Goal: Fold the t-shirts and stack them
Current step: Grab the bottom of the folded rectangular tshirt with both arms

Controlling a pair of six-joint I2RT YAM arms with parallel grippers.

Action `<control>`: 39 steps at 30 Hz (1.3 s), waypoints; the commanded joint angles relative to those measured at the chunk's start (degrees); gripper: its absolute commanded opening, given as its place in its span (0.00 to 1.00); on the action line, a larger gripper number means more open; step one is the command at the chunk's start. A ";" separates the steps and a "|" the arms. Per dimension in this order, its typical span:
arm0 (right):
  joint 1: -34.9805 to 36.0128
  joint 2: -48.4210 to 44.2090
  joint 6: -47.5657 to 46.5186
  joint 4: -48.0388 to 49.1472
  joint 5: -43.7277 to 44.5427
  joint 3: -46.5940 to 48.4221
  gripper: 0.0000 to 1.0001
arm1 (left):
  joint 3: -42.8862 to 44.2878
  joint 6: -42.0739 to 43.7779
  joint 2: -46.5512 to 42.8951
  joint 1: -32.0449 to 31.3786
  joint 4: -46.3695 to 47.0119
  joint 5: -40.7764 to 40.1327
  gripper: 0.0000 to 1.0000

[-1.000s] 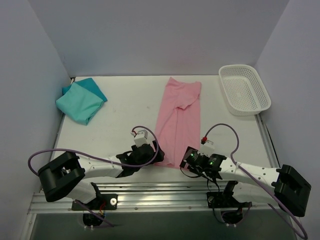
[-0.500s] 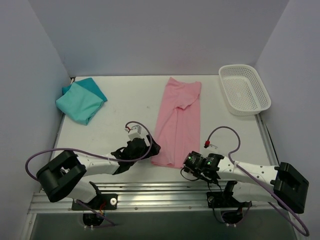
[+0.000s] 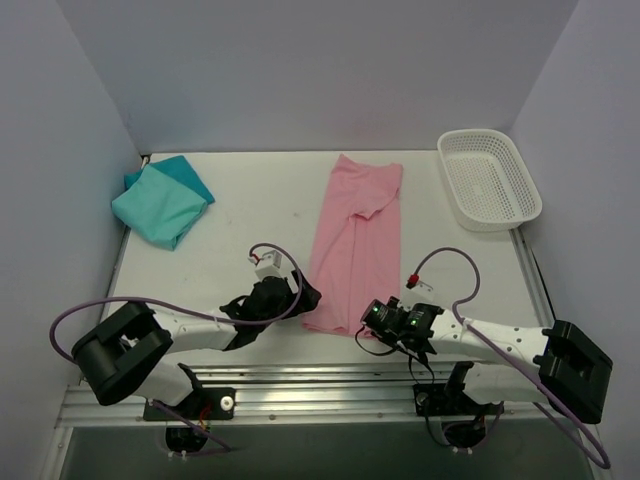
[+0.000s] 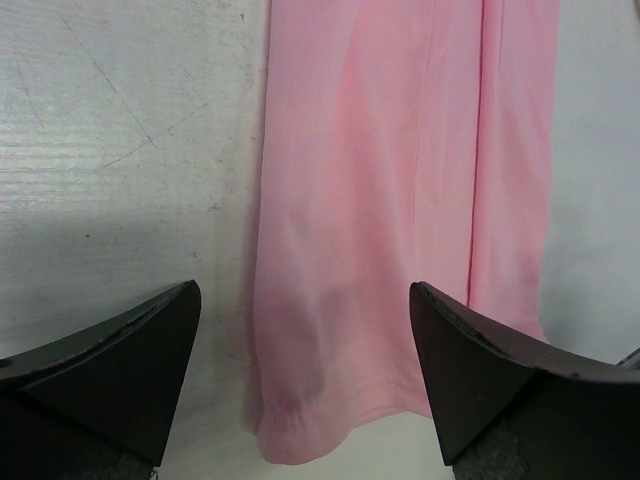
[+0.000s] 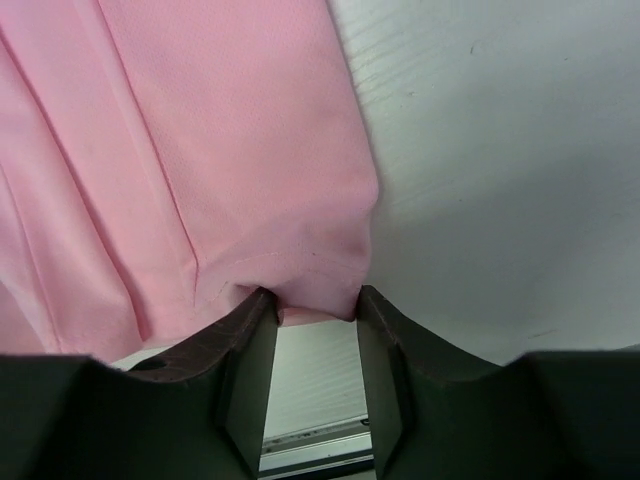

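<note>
Closest to the bases, both arms reach low and nearly flat over the front of the table point(image 3: 250, 220). The left arm point(image 3: 190, 335) angles in from the left, the right arm point(image 3: 500, 345) from the right, each white-shelled with a black wrist and a looping lilac cable point(image 3: 100, 305).

The left gripper point(image 3: 305, 293) sits at the near left corner of the pink shirt point(image 3: 355, 240). In its wrist view the two dark wedge-shaped fingers point(image 4: 120, 360) are spread wide apart, with the stitched hem lying between them and just ahead, so the left gripper point(image 4: 302, 290) holds nothing.

The right gripper point(image 3: 368, 322) meets the shirt's near right corner. Its wrist view shows the right gripper point(image 5: 315, 295) with its fingers point(image 5: 245, 370) drawn in to a narrow gap, tips at the hem's edge. Whether they already pinch the cloth I cannot tell, as the tips lie partly under the fabric.

The pink shirt point(image 5: 220, 150) is a soft, fine-knit cloth folded into a long narrow strip running away from the arms up the middle of the table, with lengthwise creases point(image 4: 480, 150) and a sleeve fold near its far end. The table is white, scuffed and faintly ribbed.

At the far left corner lies the teal shirt point(image 3: 160, 205), folded into a compact, slightly skewed bundle. At the far right stands a white plastic mesh basket point(image 3: 489, 226), oblong with rounded corners, well apart from both shirts.
</note>
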 commanded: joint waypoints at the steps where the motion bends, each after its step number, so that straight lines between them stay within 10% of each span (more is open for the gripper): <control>1: -0.87 -2.51 1.39 -2.20 3.80 -0.93 0.33 | -0.67 0.97 -1.21 0.23 -0.26 0.37 0.95; 9: -1.04 -1.81 0.96 -2.64 3.10 -0.58 0.00 | -0.85 1.06 -2.35 0.14 -1.40 -0.42 0.95; 28: -0.96 -3.13 -1.59 -1.94 3.01 -1.02 0.00 | 3.01 -0.09 -9.04 -5.66 -12.83 -0.60 1.00; 39: -1.13 -5.59 -2.03 -1.59 2.92 -1.81 0.00 | 4.34 -1.32 -3.49 -6.89 -9.75 -0.69 0.54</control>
